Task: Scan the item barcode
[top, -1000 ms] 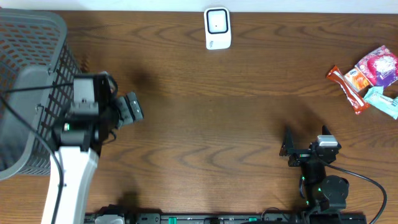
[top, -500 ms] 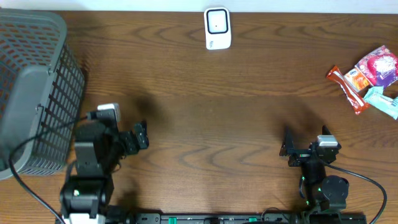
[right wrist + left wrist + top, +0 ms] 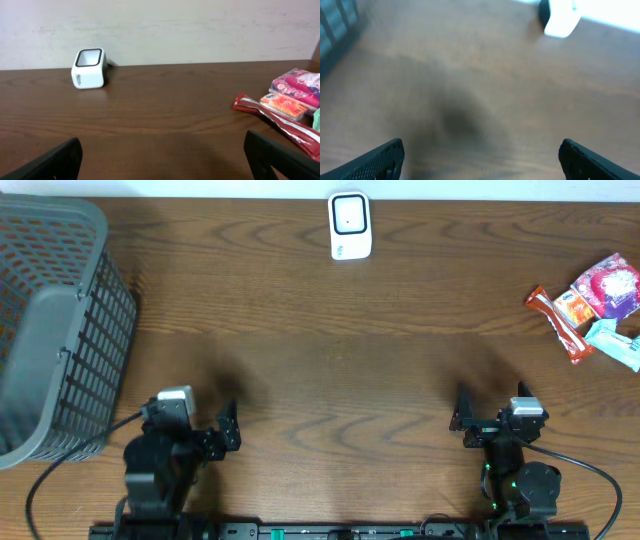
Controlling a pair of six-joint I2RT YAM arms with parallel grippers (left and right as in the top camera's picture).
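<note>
Arms folded low; left end effector (image 3: 228, 428) and right end effector (image 3: 463, 418) spread wide, empty. Bright snack packets (image 3: 592, 305) lie ahead-right of the right one.

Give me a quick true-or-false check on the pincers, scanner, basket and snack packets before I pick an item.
1. The left pincer and right pincer are both open and empty. True.
2. The white scanner sits inside the grey basket. False: it stands at the far edge of the table, apart from the basket.
3. The snack packets lie bunched on the robot's right. True.
4. One packet lies right in front of the scanner. False: all the packets are off to the right, away from it.
</note>
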